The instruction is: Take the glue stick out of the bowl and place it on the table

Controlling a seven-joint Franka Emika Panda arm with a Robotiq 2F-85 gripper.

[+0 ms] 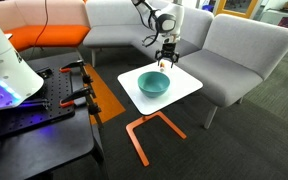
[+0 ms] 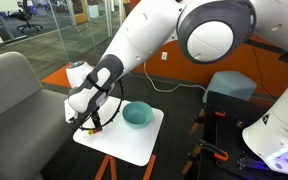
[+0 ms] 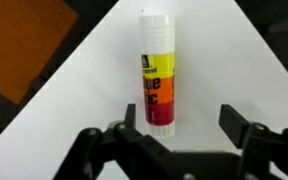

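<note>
**Glue Stick Down on the Tabletop, End Effector Spread Wide**

Seen from the wrist: glue stick (image 3: 156, 75) lying flat on the white tabletop (image 3: 109, 90), clear of the bowl (image 1: 154, 83), white cap pointing away, red end nearest the end effector (image 3: 180, 115). Spread wide, gripping nothing; red end close to one finger (image 3: 131, 118), contact impossible to tell. In both exterior views, poised low over the tabletop corner just beside the bowl. Probably light, stiff plastic, smooth and round, so likely to roll or squirt out of a loose pinch. Best taken across the labelled middle of the barrel, pads square to its length, away from the cap. Placement apparently done; only a clean retreat remaining, without nudging the stick.
</note>
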